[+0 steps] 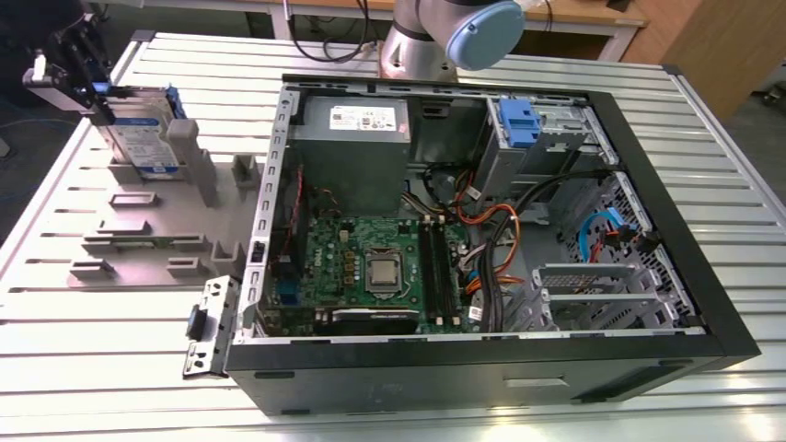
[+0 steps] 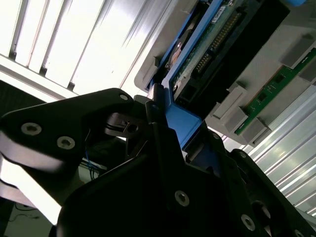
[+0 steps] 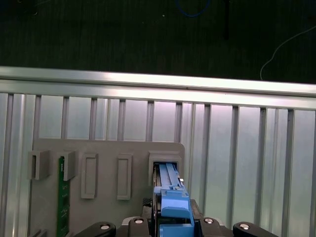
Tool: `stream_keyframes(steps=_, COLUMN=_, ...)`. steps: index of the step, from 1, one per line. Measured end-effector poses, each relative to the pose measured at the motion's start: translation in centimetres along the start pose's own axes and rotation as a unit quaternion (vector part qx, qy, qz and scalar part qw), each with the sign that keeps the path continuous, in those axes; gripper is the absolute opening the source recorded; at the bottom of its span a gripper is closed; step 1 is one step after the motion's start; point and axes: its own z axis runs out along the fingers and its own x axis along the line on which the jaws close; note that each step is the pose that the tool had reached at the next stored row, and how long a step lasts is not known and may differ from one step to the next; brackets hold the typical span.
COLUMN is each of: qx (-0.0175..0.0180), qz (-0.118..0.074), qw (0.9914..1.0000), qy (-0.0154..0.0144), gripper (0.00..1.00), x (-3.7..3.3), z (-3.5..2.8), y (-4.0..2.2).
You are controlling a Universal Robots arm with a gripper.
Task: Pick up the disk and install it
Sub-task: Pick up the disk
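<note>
**Gripper state.** The gripper (image 1: 84,85) is at the upper edge of the disk (image 1: 138,138). In both wrist views, the fingers are clamped on the disk's blue plastic side rail (image 2: 180,123), one finger on each face of it.

**Disk appearance.** The disk is a flat, rectangular, silver-grey unit with a white and blue label (label face visible in the exterior view). In the second wrist view, the circuit-board side and its connector pins show just beyond the fingertips.

**Disk location.** The disk stands on edge in a slot of the grey fixture plate (image 1: 142,226), directly ahead of the fingers. The plate lies on the slatted aluminium table (image 1: 98,313). A green circuit board (image 3: 61,192) stands in another slot, well to one side of the fingers.

**Surroundings.** The open computer case (image 1: 491,368) lies well apart from the fingers, with its blue-latched drive cage (image 1: 522,124).
</note>
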Motion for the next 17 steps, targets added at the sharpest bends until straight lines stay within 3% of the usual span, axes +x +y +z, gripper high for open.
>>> stream_keyframes(steps=5, qx=0.0002, qz=0.024, qw=0.99972, qy=0.0004, gripper=0.37, x=0.01, z=0.00, y=0.00)
stream_keyframes(steps=17, qx=0.0004, qz=0.034, qw=0.99941, qy=0.0005, gripper=0.37, x=0.00, z=0.01, y=0.00)
